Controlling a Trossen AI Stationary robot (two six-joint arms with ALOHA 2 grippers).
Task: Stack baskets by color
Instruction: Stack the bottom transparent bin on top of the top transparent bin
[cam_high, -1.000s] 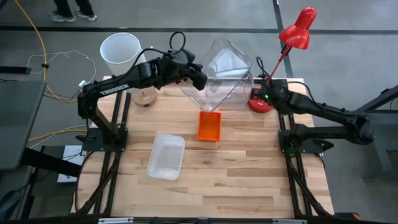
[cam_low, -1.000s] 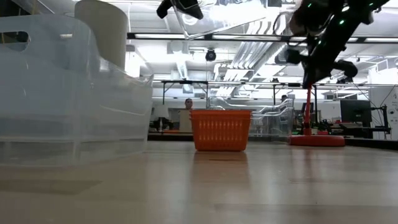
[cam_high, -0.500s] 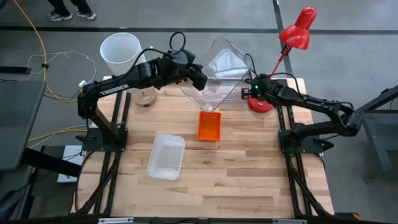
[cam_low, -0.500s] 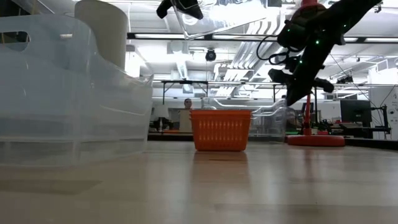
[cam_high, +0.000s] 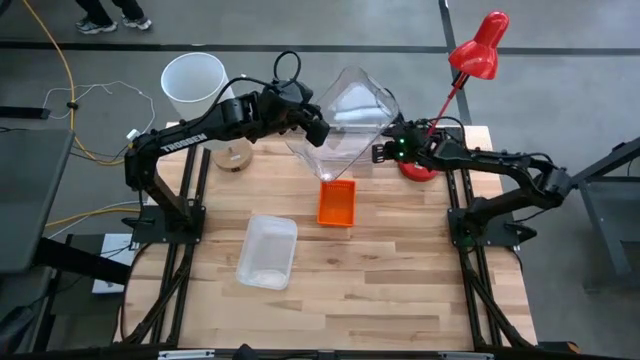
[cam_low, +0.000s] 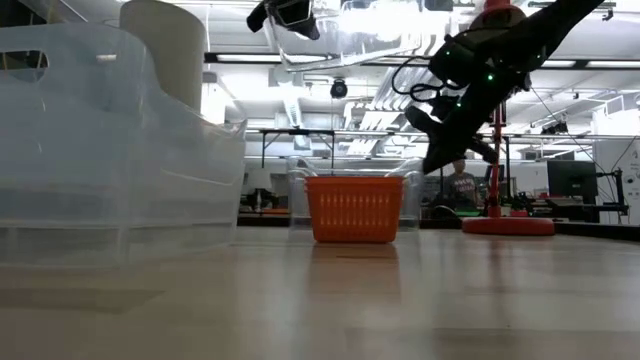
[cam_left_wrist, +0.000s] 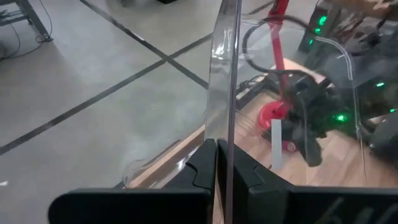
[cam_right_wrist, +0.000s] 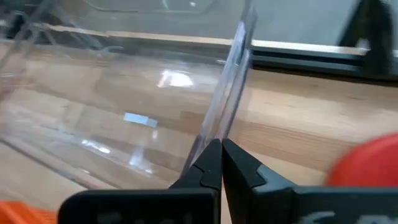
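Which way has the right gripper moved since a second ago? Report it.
Yes. In the high view the right gripper has swung left, away from the red lamp's base, pulling another clear bin along the table.

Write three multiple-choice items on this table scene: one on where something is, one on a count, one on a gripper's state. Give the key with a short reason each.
1. Where is the orange basket?
A. Inside the clear bin on the table
B. On the table, under the lifted clear bin
C. In the right gripper

2. How many clear bins show in the high view?
A. One
B. Three
C. Four

3. What is the left gripper doing?
A. Shut on the lifted clear bin's wall
B. Open above the lamp
C. Resting on the table

Key: 1 B, it stands alone below the lifted clear bin. 2 B, one is lifted, and the other two clear bins stand on the table. 3 A, its fingers pinch the clear wall; the right gripper is shut at another bin's edge.
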